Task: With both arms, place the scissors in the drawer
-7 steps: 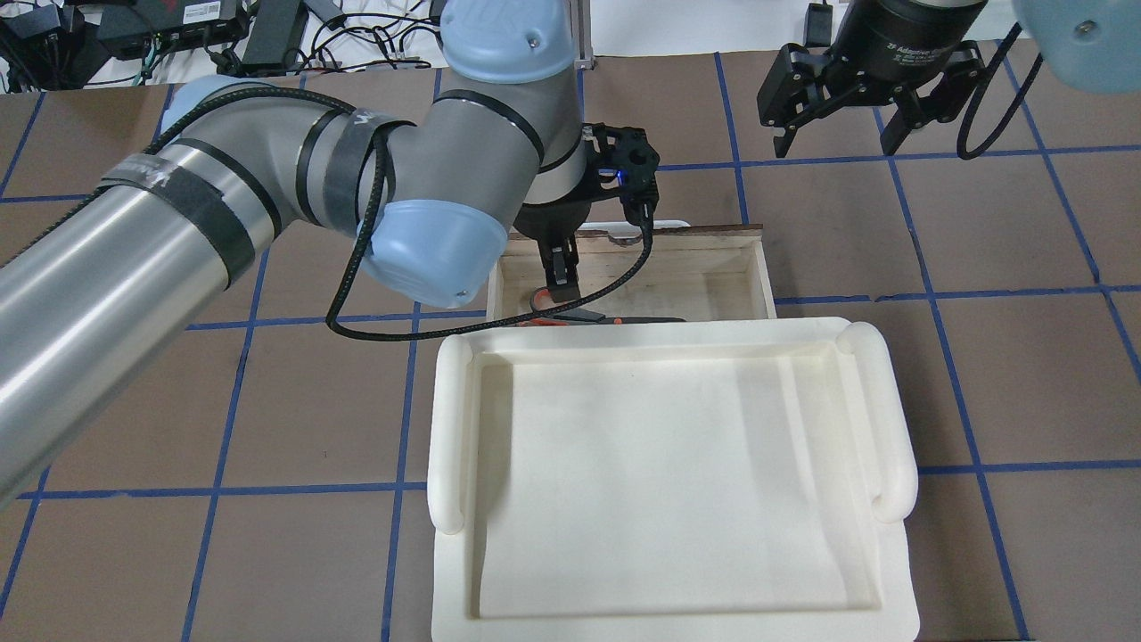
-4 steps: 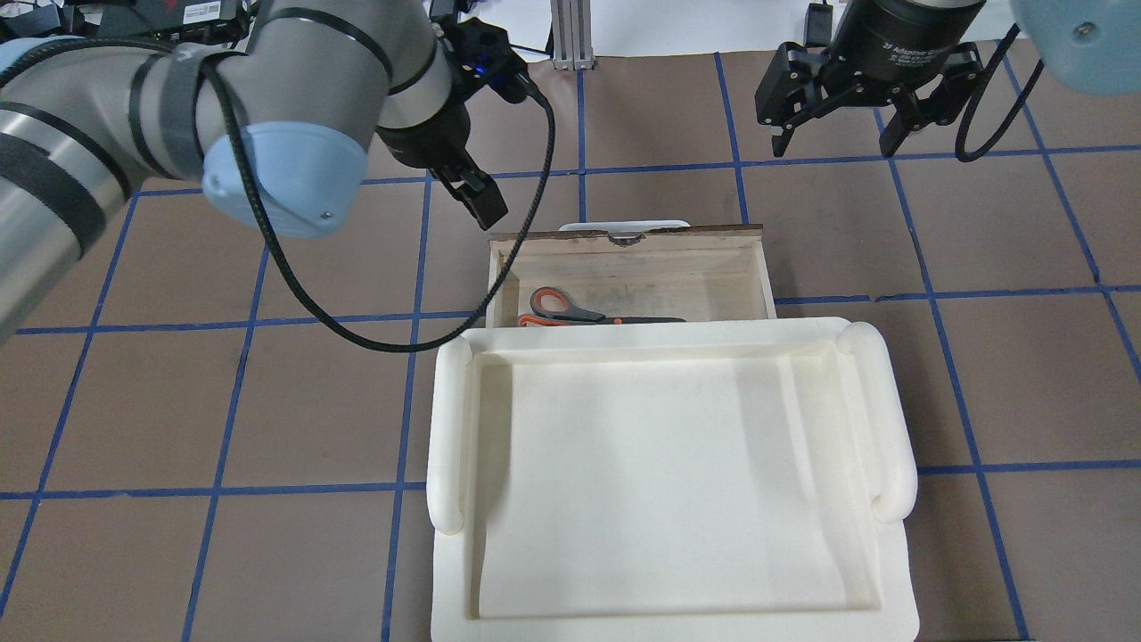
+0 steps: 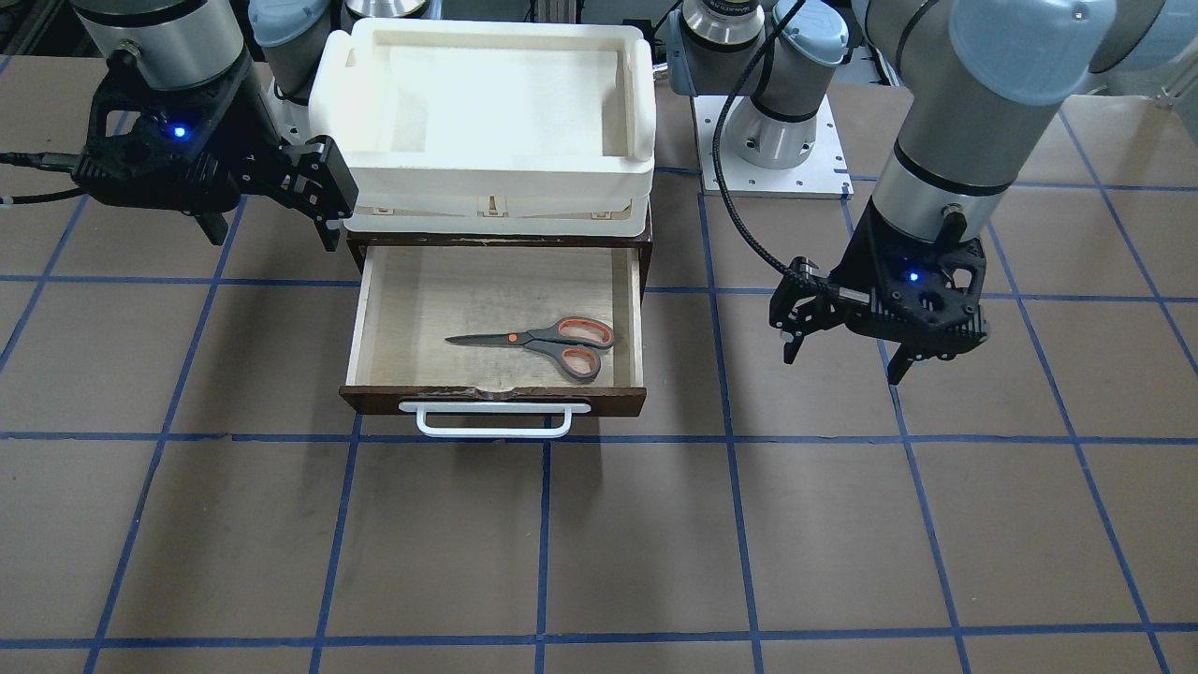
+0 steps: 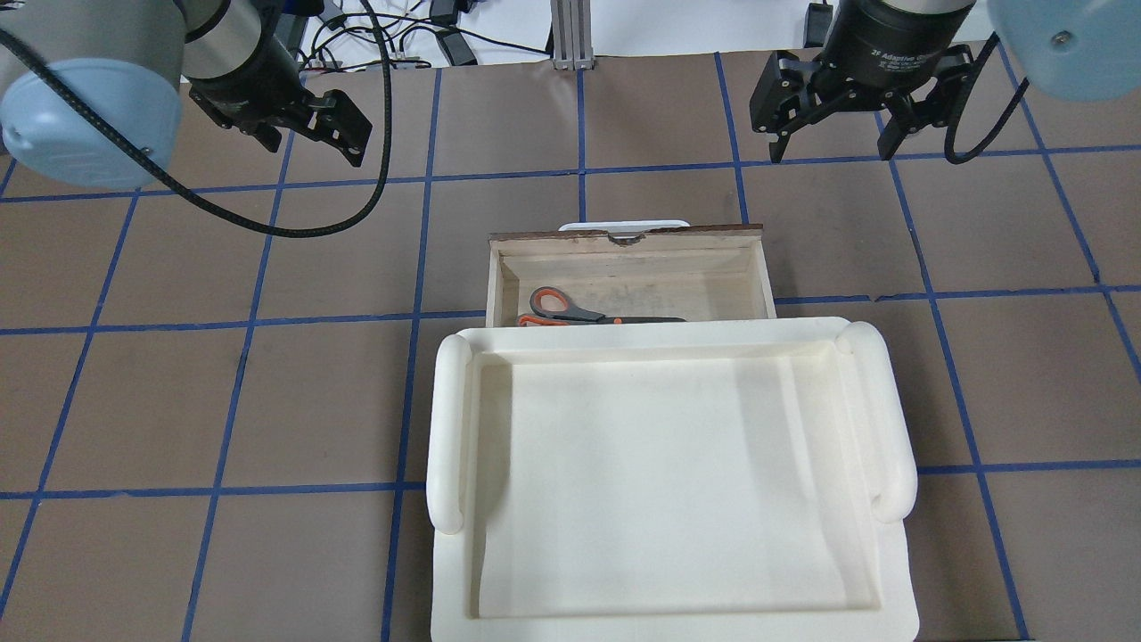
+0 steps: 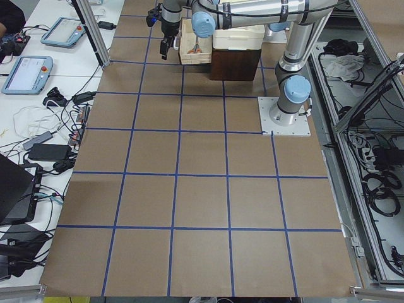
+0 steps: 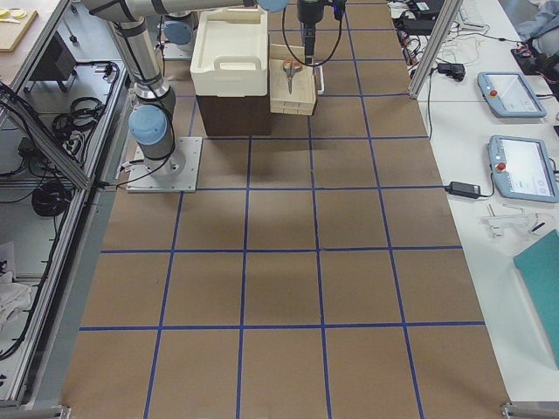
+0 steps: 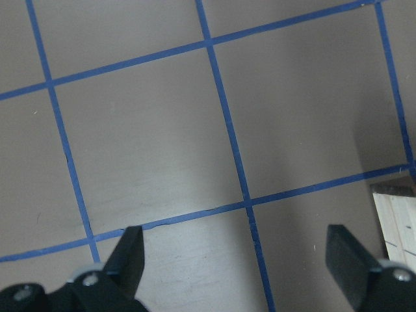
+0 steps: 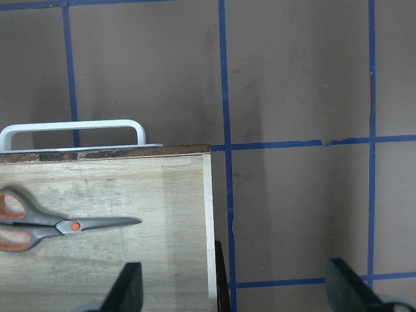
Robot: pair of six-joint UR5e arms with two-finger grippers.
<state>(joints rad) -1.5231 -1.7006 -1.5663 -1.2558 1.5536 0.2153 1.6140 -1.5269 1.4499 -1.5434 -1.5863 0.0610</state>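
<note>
The scissors (image 3: 538, 341) lie flat on the pale floor of the open drawer (image 3: 496, 401), nearer its front panel. Their handles point toward the robot's left and the closed blades toward its right. Nothing is touching them. Both claws are empty with their fingers spread wide. The left claw (image 3: 847, 360) hangs over bare table (image 3: 842, 524), well apart from the drawer on its left side. The right claw (image 4: 831, 143) hovers off the drawer's right side, and its wrist view looks down on the front corner and the white handle (image 3: 493, 421).

The placing looks done, so what seems left is shutting the drawer, which stands pulled out from under the cream tray (image 3: 487, 183).

To do that well, I would use the right claw, since it already has the handle in sight. It should come down in front of the dark panel and meet it near the middle of the handle, not at a corner, because an off-centre shove could skew the drawer in its slot and jam it. The push should be slow and straight toward the cabinet — a sharp one might send the scissors sliding. The scissors lie low enough that they should clear the opening. The left claw is best kept where it is, out of the way.
</note>
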